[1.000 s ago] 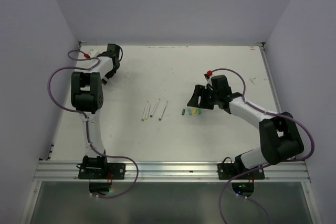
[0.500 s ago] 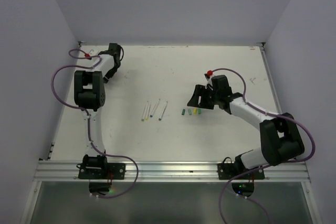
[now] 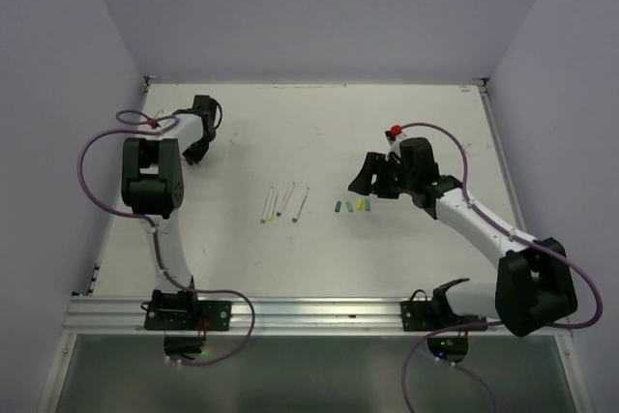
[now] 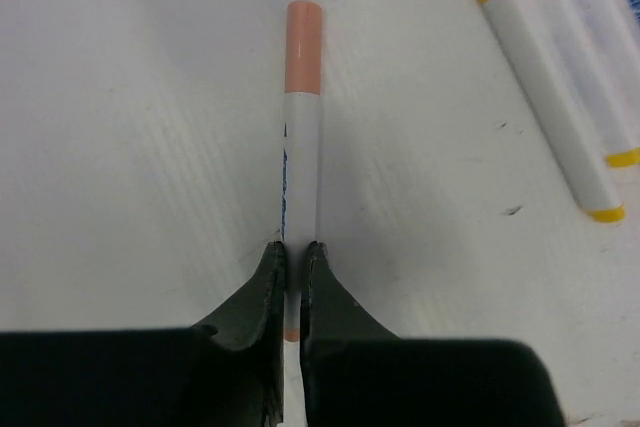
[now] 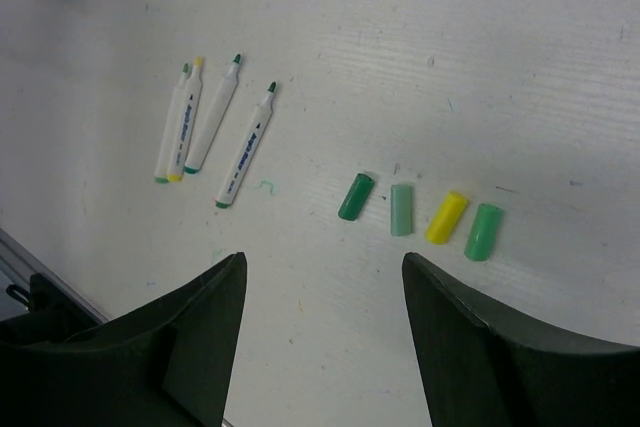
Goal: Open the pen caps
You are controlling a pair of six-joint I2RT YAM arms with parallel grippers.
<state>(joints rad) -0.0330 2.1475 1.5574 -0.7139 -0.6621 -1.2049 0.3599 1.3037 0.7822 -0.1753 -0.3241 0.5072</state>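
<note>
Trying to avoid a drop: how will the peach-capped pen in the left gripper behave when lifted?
The peach-capped pen looks a rigid plastic tube, so it probably won't flex. The left gripper pinches only its tail end, so it may pivot. Round and smooth, it would likely roll if released.

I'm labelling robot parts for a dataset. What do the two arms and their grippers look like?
Both the left arm and right arm have white links with bulky black joint housings. A purple cable loops along each, with a red connector near the wrist. The left gripper and right gripper have matte black tapering fingers.
</note>
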